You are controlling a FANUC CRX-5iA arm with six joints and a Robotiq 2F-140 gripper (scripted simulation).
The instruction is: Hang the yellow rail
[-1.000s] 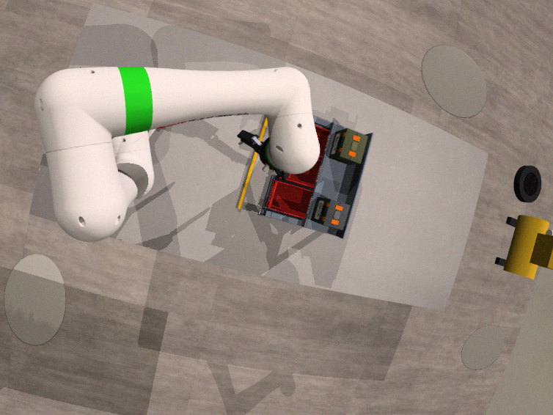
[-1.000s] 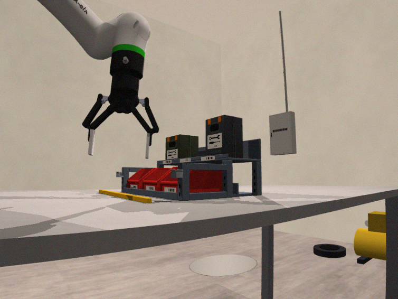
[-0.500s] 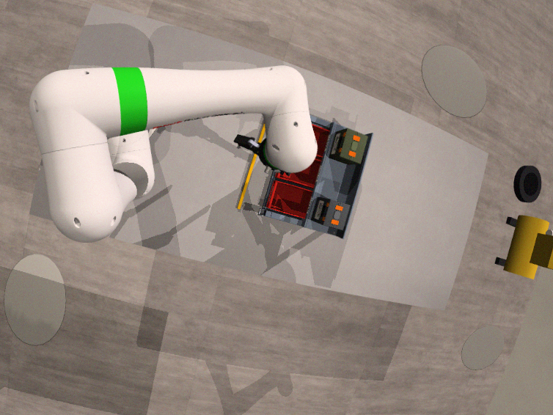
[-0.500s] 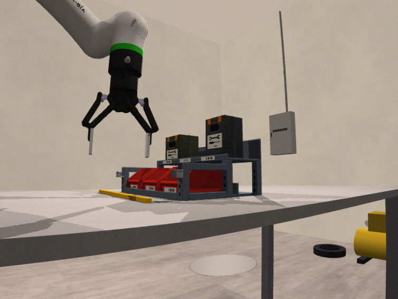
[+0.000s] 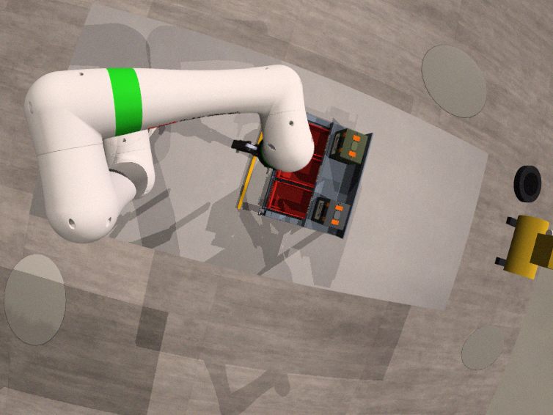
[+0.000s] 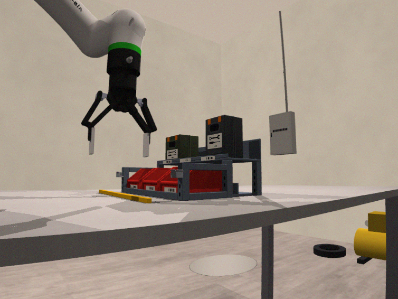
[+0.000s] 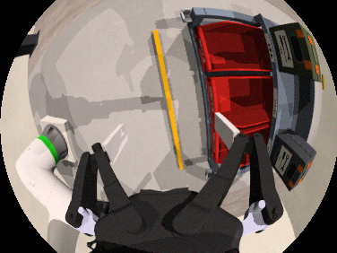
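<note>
Pincer (image 6: pixel 117 140) wide open and empty, high above the yellow rail (image 6: pixel 124 195) lying flat on the worktop (image 6: pixel 199 222) just before the rack (image 6: pixel 182 188), so drop straight, straddle its middle, squeeze square.

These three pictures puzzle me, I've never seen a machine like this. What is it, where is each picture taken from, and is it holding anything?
It is one white robot arm ending in a black two-fingered gripper. One picture looks straight down from above, one looks from the side at table height, and the round one comes from a camera on the arm's wrist, looking past the fingers.

On the grey table stands a dark rack with red bins and two tool boxes on top. A thin yellow rail lies flat on the table in front of the rack.

The gripper hangs above, fingers wide open, holding nothing.
</note>
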